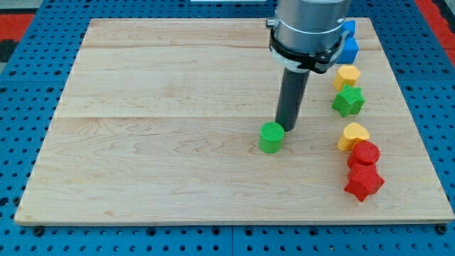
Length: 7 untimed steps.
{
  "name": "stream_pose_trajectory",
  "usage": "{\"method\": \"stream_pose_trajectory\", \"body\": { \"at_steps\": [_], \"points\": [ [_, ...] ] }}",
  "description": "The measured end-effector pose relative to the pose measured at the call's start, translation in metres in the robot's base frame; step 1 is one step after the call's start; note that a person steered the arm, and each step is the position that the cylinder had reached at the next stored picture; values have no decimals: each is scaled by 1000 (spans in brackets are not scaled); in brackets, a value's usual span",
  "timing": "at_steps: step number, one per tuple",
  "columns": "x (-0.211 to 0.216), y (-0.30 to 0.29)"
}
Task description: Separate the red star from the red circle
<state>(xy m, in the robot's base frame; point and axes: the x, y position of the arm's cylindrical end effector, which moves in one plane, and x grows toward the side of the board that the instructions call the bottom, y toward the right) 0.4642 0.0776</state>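
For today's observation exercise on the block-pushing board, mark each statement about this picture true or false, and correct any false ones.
1. The red star touches the red circle. True.
2. My tip is beside the red star. False: it stands right next to the green cylinder, far to the view's left of the red blocks.
3. A yellow heart-like block sits just above the red circle. True.
4. The green star lies at the board's left edge. False: it is in the column near the view's right edge.
5. Blue blocks lie at the view's top right. True.
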Motion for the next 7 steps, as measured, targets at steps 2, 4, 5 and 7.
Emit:
{"method": "stream_pose_trajectory", "body": {
  "at_steps": [2, 4, 5, 7],
  "points": [
    [13, -43],
    [36, -76],
    [43, -83],
    [-6, -47]
  ]
}}
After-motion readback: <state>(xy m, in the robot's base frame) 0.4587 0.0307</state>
